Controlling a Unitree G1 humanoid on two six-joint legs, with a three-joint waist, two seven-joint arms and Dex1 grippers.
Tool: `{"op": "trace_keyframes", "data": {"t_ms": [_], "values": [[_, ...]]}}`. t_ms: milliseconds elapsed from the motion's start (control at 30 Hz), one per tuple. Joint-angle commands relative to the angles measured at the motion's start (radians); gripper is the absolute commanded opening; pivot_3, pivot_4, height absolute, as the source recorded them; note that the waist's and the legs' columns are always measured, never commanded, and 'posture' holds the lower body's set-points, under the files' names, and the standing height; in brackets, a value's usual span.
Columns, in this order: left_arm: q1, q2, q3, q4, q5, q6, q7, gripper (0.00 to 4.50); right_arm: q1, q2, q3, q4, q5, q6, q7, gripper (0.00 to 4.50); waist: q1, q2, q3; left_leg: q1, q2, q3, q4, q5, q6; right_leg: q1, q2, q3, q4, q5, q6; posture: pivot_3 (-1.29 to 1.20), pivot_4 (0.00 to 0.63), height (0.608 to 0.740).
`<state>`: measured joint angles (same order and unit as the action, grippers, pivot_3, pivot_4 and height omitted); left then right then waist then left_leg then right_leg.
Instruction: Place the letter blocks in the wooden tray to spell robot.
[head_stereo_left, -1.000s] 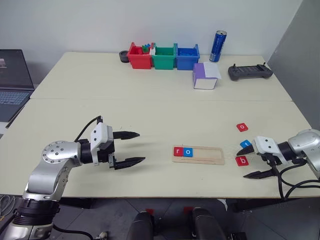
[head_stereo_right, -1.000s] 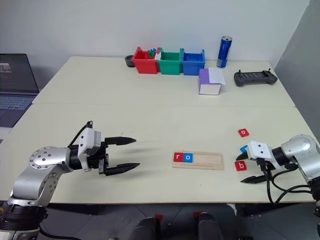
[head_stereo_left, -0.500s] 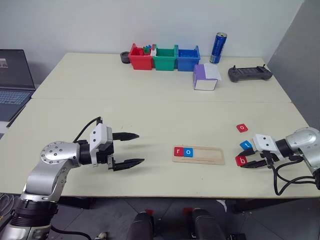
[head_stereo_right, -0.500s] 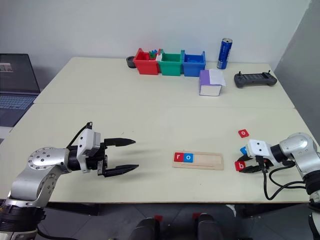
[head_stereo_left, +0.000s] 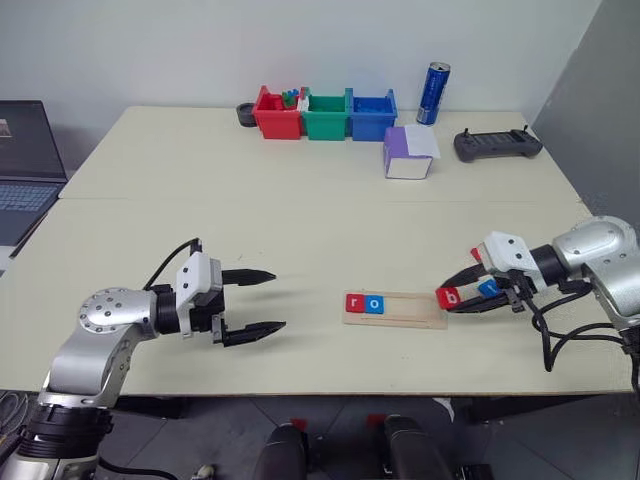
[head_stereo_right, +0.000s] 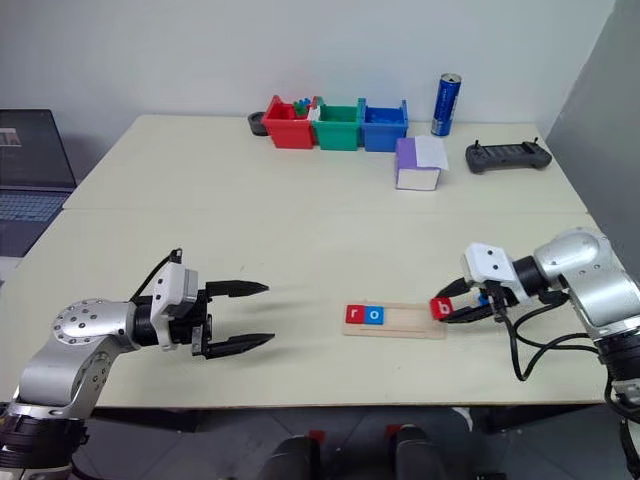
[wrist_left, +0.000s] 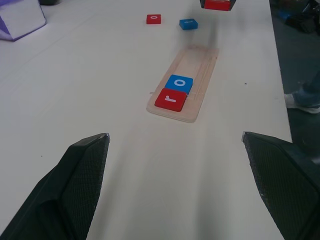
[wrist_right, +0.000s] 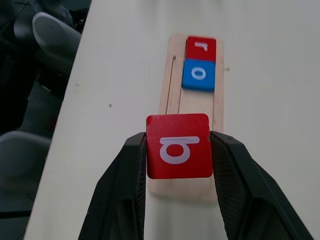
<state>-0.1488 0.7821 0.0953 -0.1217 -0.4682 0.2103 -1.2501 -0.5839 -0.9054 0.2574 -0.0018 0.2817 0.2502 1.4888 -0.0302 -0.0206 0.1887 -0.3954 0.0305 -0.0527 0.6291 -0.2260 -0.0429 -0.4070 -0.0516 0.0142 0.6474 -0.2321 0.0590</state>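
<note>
Because "b" came third, your right hand held the red b block clamped above the wooden tray's empty end; your left hand hung spread.

Left wrist view along the left gripper, its two black fingers spread wide and empty above the pale table. Ahead lies the wooden tray, holding two tiles at its nearer end — a red "r" tile touching a blue "o" tile; the rest of the tray is bare. Beyond its far end lie a blue tile and a red tile, apart. A further red tile sits clamped in a dark holder. A white-and-purple box stands off to one side.
</note>
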Motion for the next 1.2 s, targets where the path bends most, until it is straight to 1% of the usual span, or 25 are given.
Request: {"op": "trace_keyframes", "data": {"t_ms": [33, 167, 267, 467, 733, 1200], "values": [[0.000, 0.002, 0.023, -0.018, -0.009, -0.020, 0.004, 4.50, -0.015, 0.062, 0.043, -0.047, -0.061, 0.058, -0.083, 1.46, 0.000, 0.000, 0.000, 0.000, 0.000, 0.000, 0.000, 0.000, 0.000, 0.000, 0.000, 0.000, 0.000, 0.000, 0.000, 0.00, 0.150, 0.740], [-0.004, 0.003, 0.021, -0.012, -0.003, -0.029, 0.007, 4.50, -0.028, 0.154, 0.103, -0.043, -0.141, 0.112, -0.173, 1.46, 0.000, 0.000, 0.000, -0.001, 0.000, 0.000, 0.000, 0.000, 0.000, -0.001, 0.000, 0.000, 0.000, 0.000, 0.000, 0.00, 0.150, 0.740], [-0.001, 0.004, 0.025, -0.013, -0.004, -0.032, 0.010, 4.50, -0.037, 0.180, 0.112, -0.047, -0.157, 0.136, -0.189, 1.46, 0.000, 0.000, 0.000, -0.002, 0.000, 0.000, 0.000, 0.000, 0.000, -0.002, 0.000, 0.000, 0.000, 0.000, 0.000, 0.00, 0.150, 0.740], [0.004, 0.005, 0.026, -0.007, -0.003, -0.046, 0.012, 4.50, -0.070, 0.195, 0.126, -0.032, -0.192, 0.178, -0.209, 1.46, 0.000, 0.000, 0.000, -0.002, 0.000, 0.000, 0.000, 0.000, 0.000, -0.003, 0.000, 0.000, 0.000, 0.000, 0.000, 0.00, 0.150, 0.740], [0.014, -0.001, 0.019, -0.002, -0.001, -0.064, 0.017, 4.50, -0.075, 0.205, 0.148, -0.026, -0.210, 0.230, -0.211, 1.46, 0.000, 0.000, 0.000, -0.002, 0.000, 0.000, 0.000, 0.000, 0.000, -0.003, 0.000, 0.000, 0.000, 0.000, 0.000, 0.00, 0.150, 0.740], [0.008, 0.006, 0.020, -0.046, -0.016, -0.026, 0.039, 4.50, -0.085, 0.214, 0.164, 0.019, -0.252, 0.215, -0.222, 1.46, -0.001, 0.000, 0.000, -0.002, 0.000, 0.000, 0.000, 0.000, 0.000, -0.003, 0.000, 0.000, 0.000, 0.000, 0.000, 0.00, 0.150, 0.740]]}}
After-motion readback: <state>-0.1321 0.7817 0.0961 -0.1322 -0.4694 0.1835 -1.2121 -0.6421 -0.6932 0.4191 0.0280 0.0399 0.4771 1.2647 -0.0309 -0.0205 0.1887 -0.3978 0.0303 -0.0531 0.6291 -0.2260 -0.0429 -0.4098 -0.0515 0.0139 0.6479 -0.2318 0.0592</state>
